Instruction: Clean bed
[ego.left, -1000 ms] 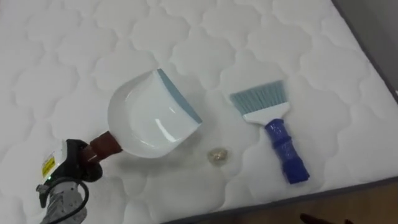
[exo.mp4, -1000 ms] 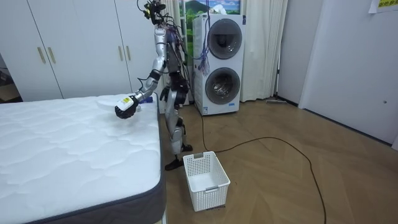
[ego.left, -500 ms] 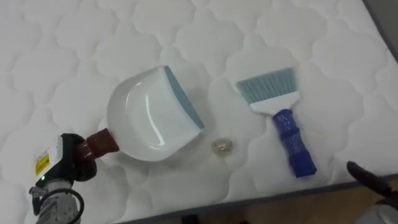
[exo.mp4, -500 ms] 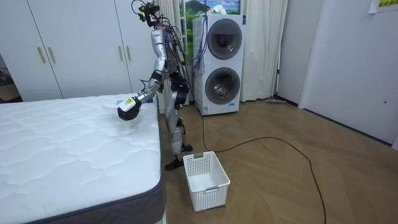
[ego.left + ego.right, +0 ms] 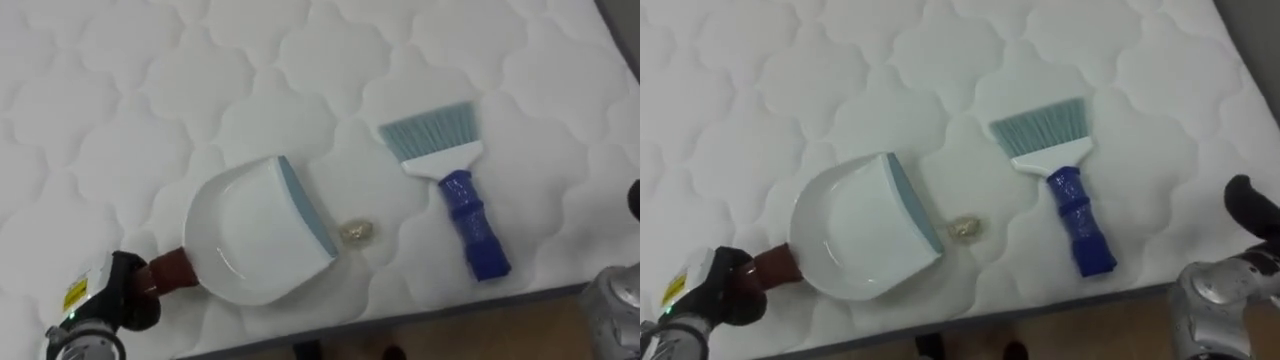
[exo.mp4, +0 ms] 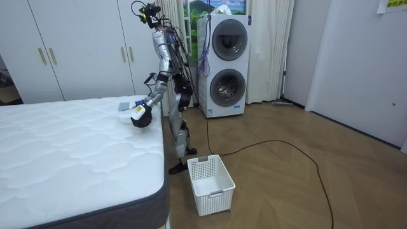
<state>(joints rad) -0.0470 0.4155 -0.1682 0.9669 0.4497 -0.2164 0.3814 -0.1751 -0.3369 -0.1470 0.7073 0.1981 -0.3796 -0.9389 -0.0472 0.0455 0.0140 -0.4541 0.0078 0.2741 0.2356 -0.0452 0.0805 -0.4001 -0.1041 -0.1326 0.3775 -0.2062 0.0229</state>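
A white dustpan (image 5: 258,243) with a blue-grey lip lies on the white quilted mattress (image 5: 120,120). My left hand (image 5: 112,300) is shut on its brown handle at the lower left. The lip's right end is close beside a small pale crumb of litter (image 5: 357,232). To the right lies a brush (image 5: 468,225) with a blue handle and teal bristles pointing away from me; no hand touches it. My right hand (image 5: 1243,240) comes in at the right edge, off the mattress, a dark finger raised beside the brush. In the room view I stand at the bed's side.
The mattress's near edge (image 5: 470,308) runs just below the brush, with wooden floor beyond. In the room view a white basket (image 6: 212,183) stands on the floor by my feet, and stacked washing machines (image 6: 222,63) are behind me.
The dustpan has come down and toward me, its lip now next to the crumb. My right hand has risen into view at the right edge. The brush has not moved.
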